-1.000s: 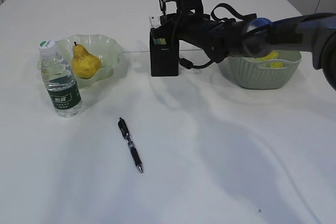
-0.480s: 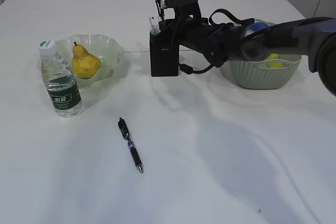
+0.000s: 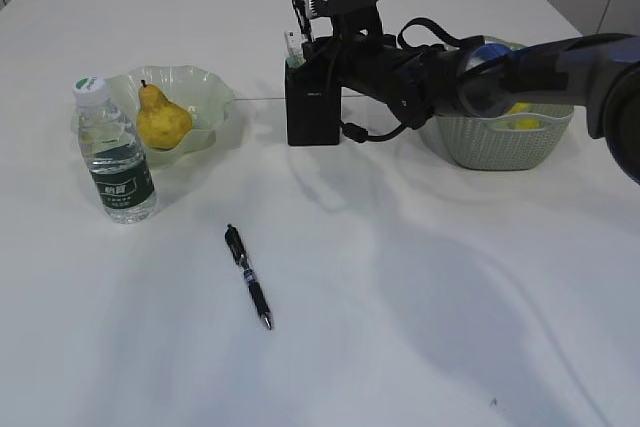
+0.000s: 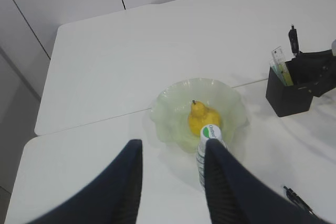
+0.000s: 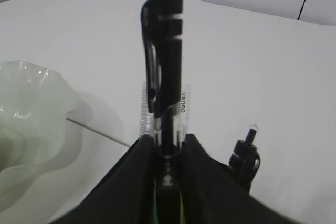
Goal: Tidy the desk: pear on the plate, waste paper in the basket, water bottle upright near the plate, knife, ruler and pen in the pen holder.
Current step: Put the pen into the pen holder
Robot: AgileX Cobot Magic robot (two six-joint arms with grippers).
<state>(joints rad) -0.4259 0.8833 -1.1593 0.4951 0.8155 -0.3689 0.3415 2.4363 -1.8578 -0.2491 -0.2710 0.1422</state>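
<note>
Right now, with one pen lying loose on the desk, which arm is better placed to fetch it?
Left. Its gripper hangs open and empty above the water bottle, on the pen's side. The right gripper is busy at the pen holder, jaws around a black pen.

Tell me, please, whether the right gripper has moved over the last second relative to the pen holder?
No. The right gripper has stayed at practically the same spot over the pen holder; the holder itself has stayed put.
</note>
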